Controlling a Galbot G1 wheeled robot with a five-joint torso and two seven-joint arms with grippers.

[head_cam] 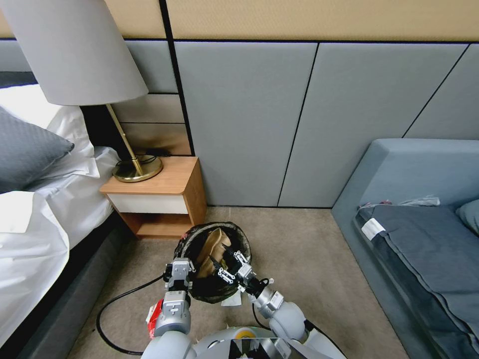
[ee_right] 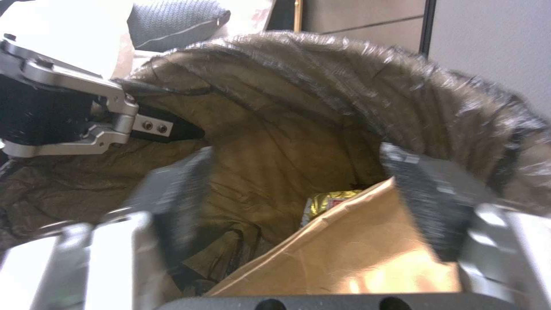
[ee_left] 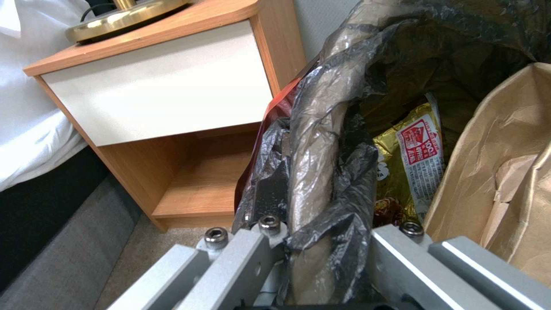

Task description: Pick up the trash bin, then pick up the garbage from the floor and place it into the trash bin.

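Trash bin (head_cam: 214, 294) rim in left gripper (head_cam: 179, 271), brown bag (head_cam: 212, 252) inside.

A bedroom — likely a hotel room. A bed (head_cam: 35, 219) with white linen and a grey pillow (head_cam: 27, 149) stands beside a wooden nightstand (head_cam: 159, 197) carrying a brass lamp (head_cam: 100, 85), padded grey wall panels (head_cam: 239, 119) rise behind — and a grey sofa (head_cam: 414, 214) sits on beige carpet (head_cam: 299, 249).
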